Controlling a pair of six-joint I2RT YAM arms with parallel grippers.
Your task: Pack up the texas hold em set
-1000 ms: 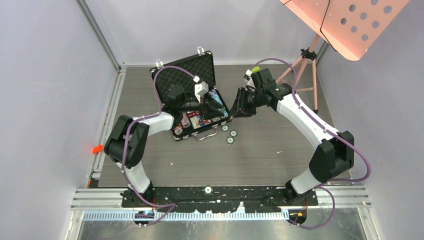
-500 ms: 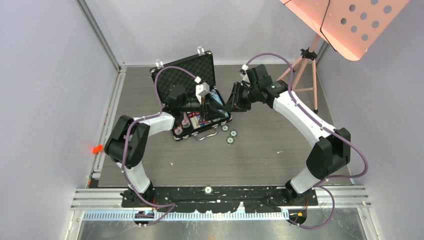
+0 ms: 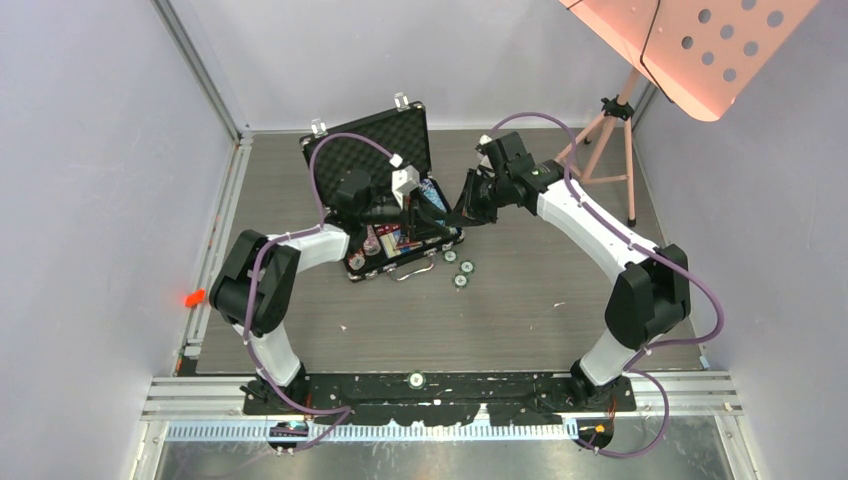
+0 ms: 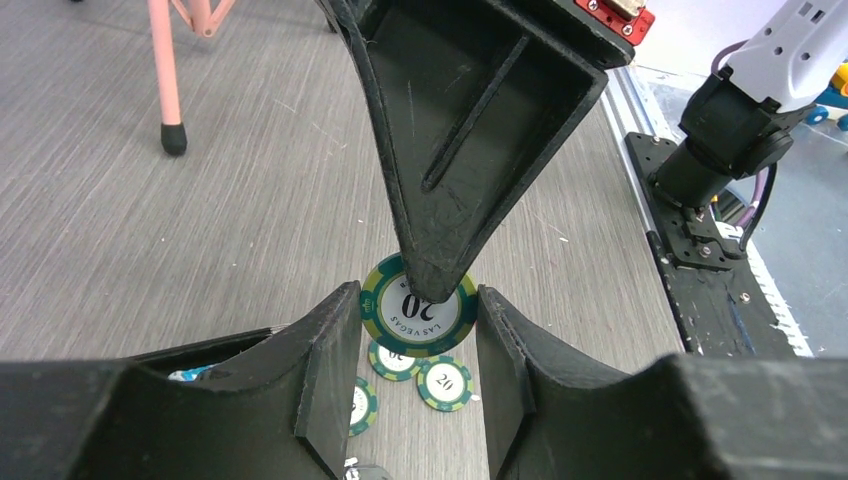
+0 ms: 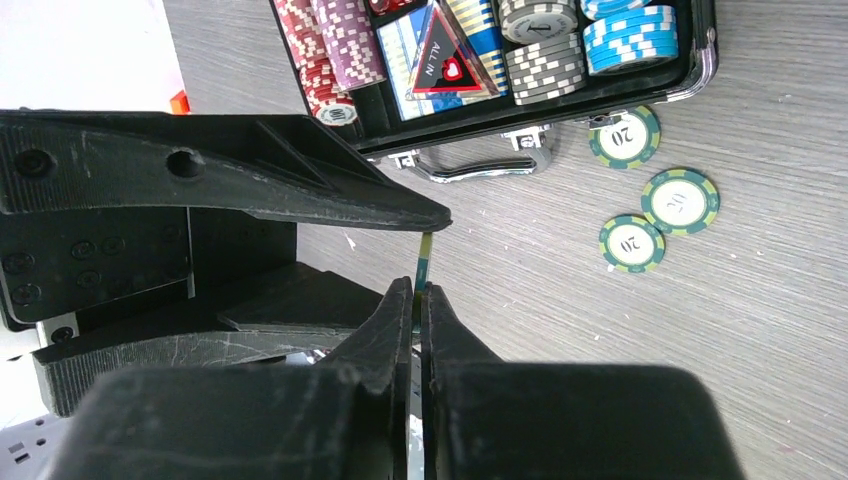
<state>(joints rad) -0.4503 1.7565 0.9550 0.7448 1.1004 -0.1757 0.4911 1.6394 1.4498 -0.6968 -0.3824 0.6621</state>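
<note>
Standing on edge, one green chip (image 4: 415,320) was pinched by the right gripper (image 5: 421,290); the left gripper's (image 4: 418,300) fingers seemingly clasped its rim. Three chips (image 5: 680,200) lay beside one case (image 3: 375,150).

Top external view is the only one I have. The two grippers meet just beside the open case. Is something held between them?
Observer: Yes. The left wrist view shows a green chip marked 20 between the fingers of the left gripper, its rim touching both.
Operator: Does the right gripper grip it too?
Observer: Yes. In the right wrist view the right gripper is shut on the faces of that chip, which shows there edge-on.
</note>
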